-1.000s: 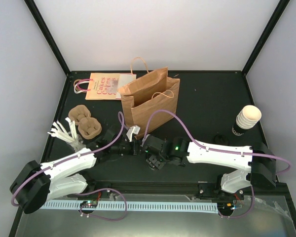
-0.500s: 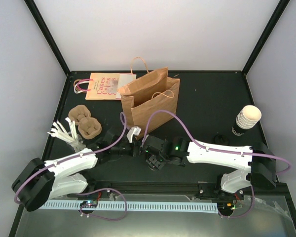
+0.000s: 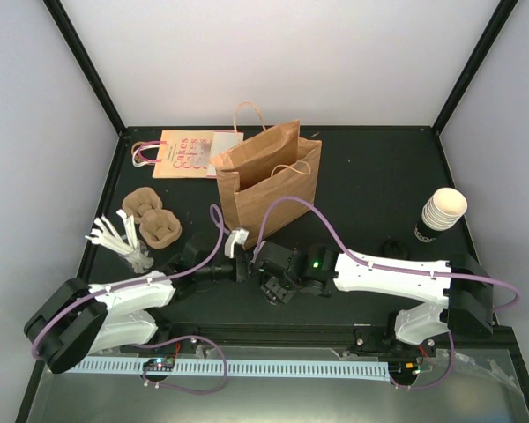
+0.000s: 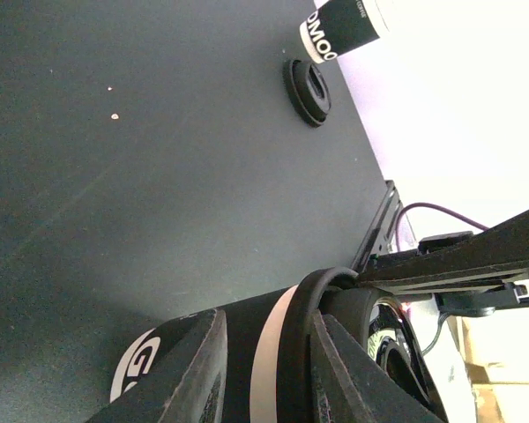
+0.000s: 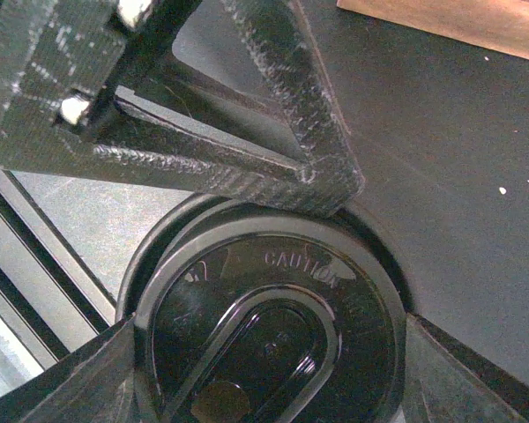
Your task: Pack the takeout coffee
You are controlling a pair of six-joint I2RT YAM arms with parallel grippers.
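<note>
The takeout coffee (image 4: 273, 352) shows in the left wrist view as a dark printed cup with a cream band under its black lid rim. Its round black lid (image 5: 264, 335), embossed CAUTION, fills the right wrist view. My left gripper (image 4: 264, 379) is partly open against the cup, both fingertips on the same side. My right gripper (image 5: 269, 370) is closed on the lid, with fingers touching its left and right edges. In the top view both grippers, left (image 3: 232, 269) and right (image 3: 263, 264), meet at the table's near middle. The cup is hidden between them there.
An open brown paper bag (image 3: 269, 181) stands just behind the grippers. A nested stack of lidless cups (image 3: 441, 214) and a loose black lid (image 3: 392, 248) are at the right. Pulp cup trays (image 3: 154, 220) and white cutlery (image 3: 115, 240) are at the left. A flat printed bag (image 3: 185, 154) lies at the back left.
My left arm has shifted only slightly while its gripper stays at the cup. The right arm has barely moved.
</note>
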